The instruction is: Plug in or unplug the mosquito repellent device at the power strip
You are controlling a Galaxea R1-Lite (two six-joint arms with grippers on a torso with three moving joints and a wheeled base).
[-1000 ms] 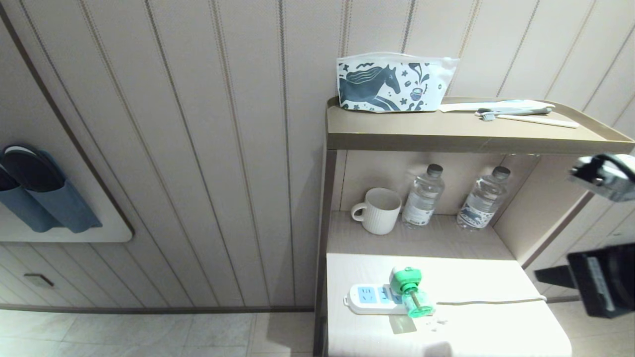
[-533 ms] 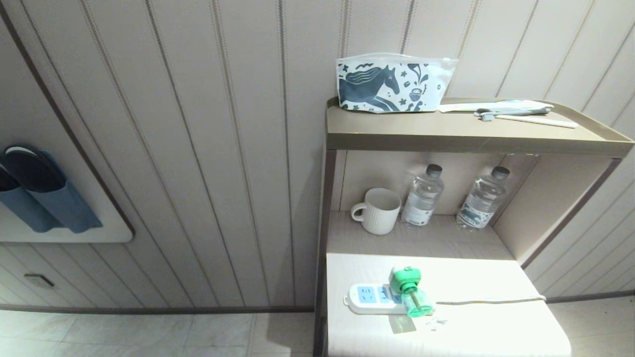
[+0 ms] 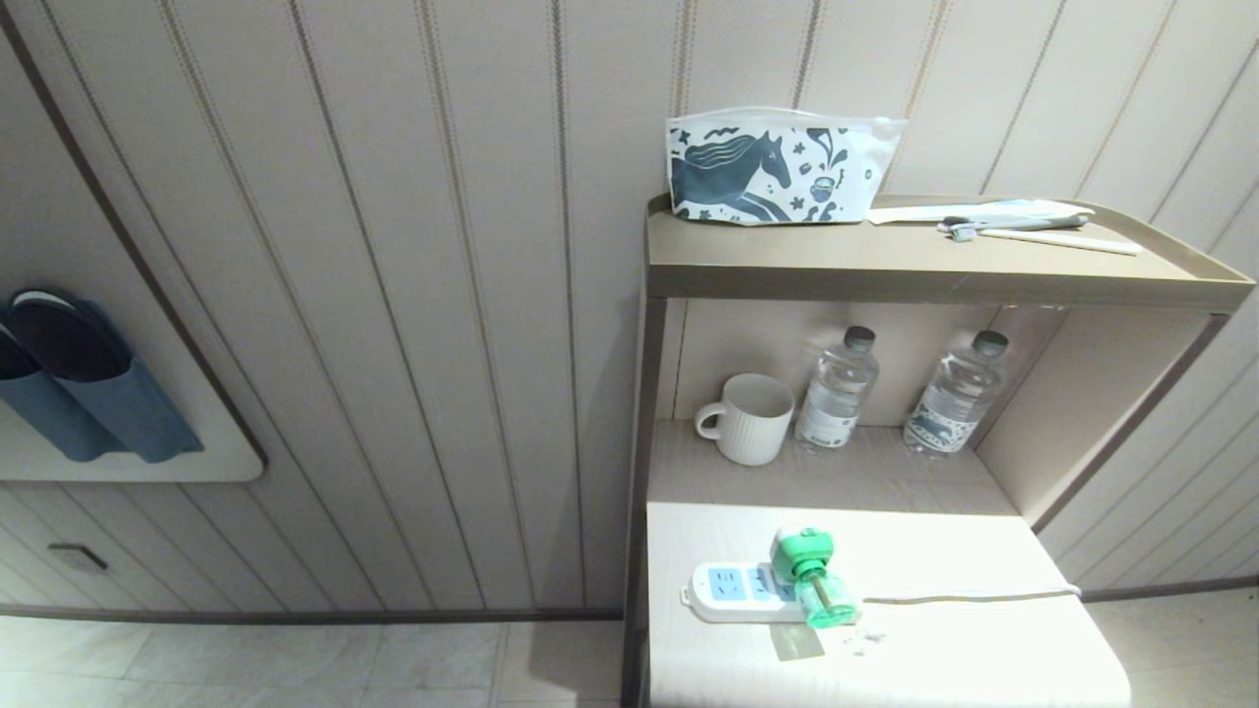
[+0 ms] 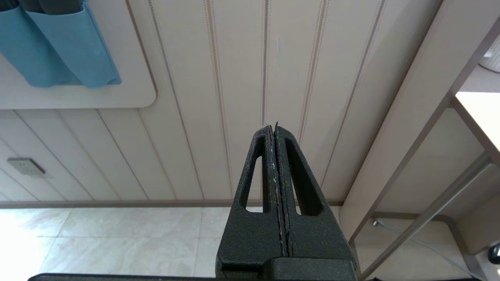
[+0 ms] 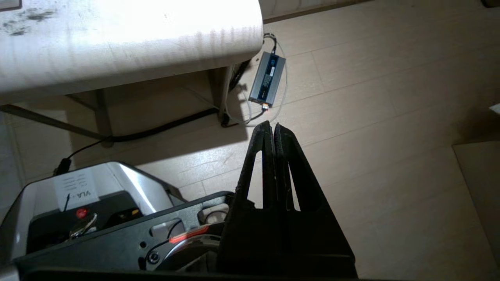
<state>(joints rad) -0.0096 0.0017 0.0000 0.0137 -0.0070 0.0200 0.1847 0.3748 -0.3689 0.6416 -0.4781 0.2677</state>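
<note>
Green and white, the mosquito repellent device sits plugged into the power strip, its translucent green bottle lying toward the near edge of the pale tabletop. The strip lies flat near the tabletop's left edge, with its white cord running off to the right.

On the shelf behind and above the tabletop, a white ribbed mug stands upright with its handle to the left; what it holds cannot be made out. Just beside it stand two clear water bottles with dark caps, both upright and apart from each other. On the top shelf a zip pouch printed with a dark horse stands against the wall; its contents are hidden. On the wall at the left, blue pockets hold dark slippers.

Neither arm shows in the head view. The left gripper has its fingers pressed together and holds nothing, facing the panelled wall. The right gripper is likewise pressed together and empty, pointing at the wooden floor beside the tabletop's corner.
</note>
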